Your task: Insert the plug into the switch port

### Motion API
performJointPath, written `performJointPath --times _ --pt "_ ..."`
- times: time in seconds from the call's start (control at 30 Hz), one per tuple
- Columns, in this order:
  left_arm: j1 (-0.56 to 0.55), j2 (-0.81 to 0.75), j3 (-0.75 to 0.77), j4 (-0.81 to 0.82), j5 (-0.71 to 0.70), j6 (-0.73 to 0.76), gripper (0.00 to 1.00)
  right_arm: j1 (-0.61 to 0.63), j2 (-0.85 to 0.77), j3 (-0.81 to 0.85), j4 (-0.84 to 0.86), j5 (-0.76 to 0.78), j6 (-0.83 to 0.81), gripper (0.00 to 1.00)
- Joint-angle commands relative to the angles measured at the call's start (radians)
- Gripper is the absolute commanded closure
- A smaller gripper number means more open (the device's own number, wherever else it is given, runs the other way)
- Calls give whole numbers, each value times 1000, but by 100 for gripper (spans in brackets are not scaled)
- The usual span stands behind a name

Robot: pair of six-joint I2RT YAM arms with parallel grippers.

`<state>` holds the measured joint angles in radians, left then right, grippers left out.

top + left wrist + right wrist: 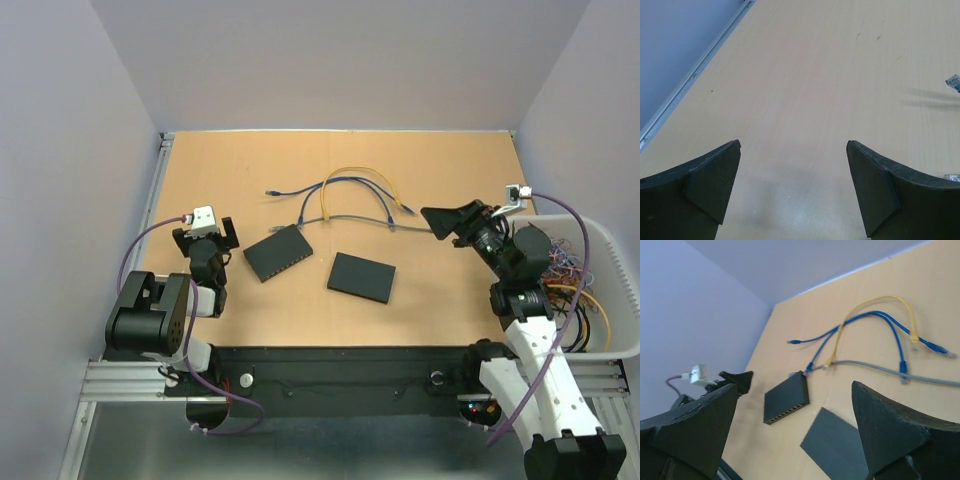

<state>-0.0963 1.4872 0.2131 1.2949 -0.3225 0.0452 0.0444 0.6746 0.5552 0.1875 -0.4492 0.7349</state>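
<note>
1. The black rectangular plastic network switch (279,252) lies flat on the table, to the right of the left pincer (207,240) and well to the left of the right pincer (437,222). Its row of ports (786,412) is on the long side turned toward the arms.
2. The plugs sit on the ends of 3 kinds of thin loose patch cable: blue (870,315), yellow (875,299) and grey (865,364). They sprawl beyond the switch, between it and the right pincer. Some ends reach the switch's far corner, but none is seated.
3. The grey cable runs toward the right pincer and ends just beside its fingertips.
4. Both pincers are spread wide and hold nothing. The left one hangs over bare table.
5. My judgement is that this is the reach stage, with no plug gripped yet.
6. The next move calls for one pincer to come down on a free plug, pinch it just behind the connector and line it up square with a port. The other pincer may need to steady the switch.
7. A second dark flat rectangular box (361,277) lies between the 2 pincers, apart from the switch.
8. A white plastic bin (622,300) full of tangled cables stands to the right of the right pincer.
9. The surface is a tan wood-look tabletop (220,170) with a metal rail (152,215) along its left edge.
10. Pale lilac walls (330,60) close in 3 sides.
</note>
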Motion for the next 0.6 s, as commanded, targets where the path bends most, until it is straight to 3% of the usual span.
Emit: performJointPath --times 0.0,0.1,0.13,0.2,0.3,0.4,0.47,0.57 --pt "3 -27 19 284 -9 15 1 15 19 64 -266 75 -104 0" --pt "-14 -54 19 282 -105 1 1 40 63 133 -354 113 -188 1" --pt "-14 -70 23 221 -105 -13 1 84 104 184 -385 156 -210 3" --pt "-23 -88 23 248 -114 11 1 197 152 250 -483 321 -281 5" --pt "-37 -225 123 -19 -209 -19 1 381 270 342 -554 530 -319 7" --pt "-37 -340 362 -607 -188 -178 1 491 373 416 -566 610 -338 7" --pt "-37 -355 495 -744 -149 -307 1 508 437 449 -542 577 -348 7" --pt "-17 -315 517 -926 -205 -604 1 534 532 543 -491 526 -394 6"
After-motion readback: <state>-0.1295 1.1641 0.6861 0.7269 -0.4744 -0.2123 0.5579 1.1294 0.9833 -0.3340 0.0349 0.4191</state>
